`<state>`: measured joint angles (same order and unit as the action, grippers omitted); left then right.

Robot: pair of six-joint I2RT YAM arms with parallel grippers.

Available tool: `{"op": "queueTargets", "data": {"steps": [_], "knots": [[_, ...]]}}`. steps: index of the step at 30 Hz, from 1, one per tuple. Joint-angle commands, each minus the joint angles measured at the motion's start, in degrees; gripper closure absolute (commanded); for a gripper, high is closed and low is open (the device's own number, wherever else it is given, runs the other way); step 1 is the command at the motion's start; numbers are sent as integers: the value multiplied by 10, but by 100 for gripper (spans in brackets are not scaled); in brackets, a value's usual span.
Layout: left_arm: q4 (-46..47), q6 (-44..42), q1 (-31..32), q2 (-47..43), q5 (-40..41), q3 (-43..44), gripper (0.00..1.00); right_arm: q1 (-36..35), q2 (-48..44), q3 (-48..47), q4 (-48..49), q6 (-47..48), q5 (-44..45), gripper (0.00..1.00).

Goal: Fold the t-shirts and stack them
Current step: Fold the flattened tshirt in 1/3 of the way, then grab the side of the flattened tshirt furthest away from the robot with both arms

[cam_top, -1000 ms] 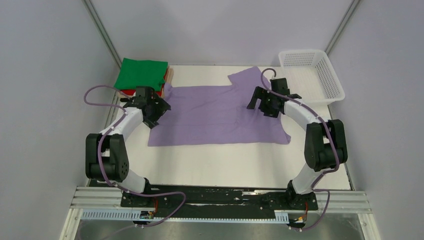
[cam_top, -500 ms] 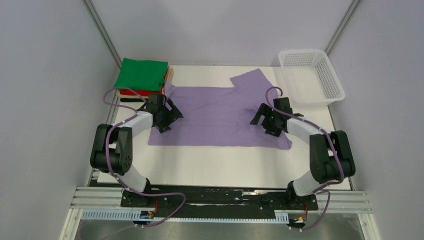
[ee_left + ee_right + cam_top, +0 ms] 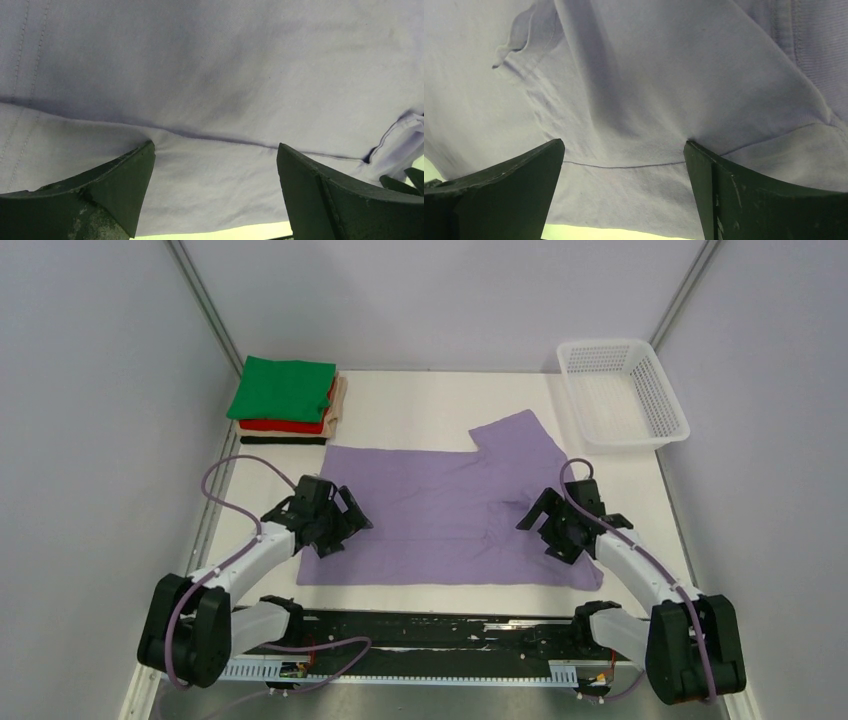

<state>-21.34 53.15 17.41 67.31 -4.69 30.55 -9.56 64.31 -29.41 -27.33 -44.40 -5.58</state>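
Note:
A lavender-purple t-shirt (image 3: 430, 505) lies spread flat across the table's middle, one short sleeve (image 3: 520, 435) sticking out toward the back right. My left gripper (image 3: 335, 530) is open and pressed down on the shirt's near-left part; cloth (image 3: 210, 100) fills its wrist view between the spread fingers (image 3: 120, 185). My right gripper (image 3: 555, 530) is open and pressed on the shirt's near-right part, where the cloth (image 3: 624, 100) wrinkles between its fingers (image 3: 724, 190). A folded stack with green (image 3: 283, 388) on top, red (image 3: 290, 425) and tan (image 3: 338, 400) below, sits at the back left.
A white plastic mesh basket (image 3: 622, 390) stands at the back right corner. A thin dark strip (image 3: 283, 440) lies just in front of the folded stack. The shirt's near hem lies close to the table's front edge (image 3: 440, 595).
Both grippers have slid toward the near edge, dragging the purple shirt with them. The shirt now lies closer to me and clear of the folded stack.

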Motion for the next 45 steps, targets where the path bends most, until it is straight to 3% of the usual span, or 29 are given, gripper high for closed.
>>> {"op": "queueTargets", "data": {"steps": [1,12,19,27,35,39,45], "knots": [[-122,34,27,-51,-9,-52,0,4,-42,33,-99,-35,50,0],[-138,42,47,-72,28,-18,0,5,-69,0,-97,-7,125,0],[-141,5,47,-52,102,90,0,4,-106,-42,-4,96,8,0],[-104,-54,-22,87,190,247,0,5,-160,-7,78,127,-19,0],[-106,-112,-84,316,244,423,3,5,-163,8,98,141,0,0],[-91,-145,-105,391,222,475,7,4,-138,7,97,142,10,0],[-24,-164,-135,444,158,475,16,5,-113,2,99,141,20,0]]}}
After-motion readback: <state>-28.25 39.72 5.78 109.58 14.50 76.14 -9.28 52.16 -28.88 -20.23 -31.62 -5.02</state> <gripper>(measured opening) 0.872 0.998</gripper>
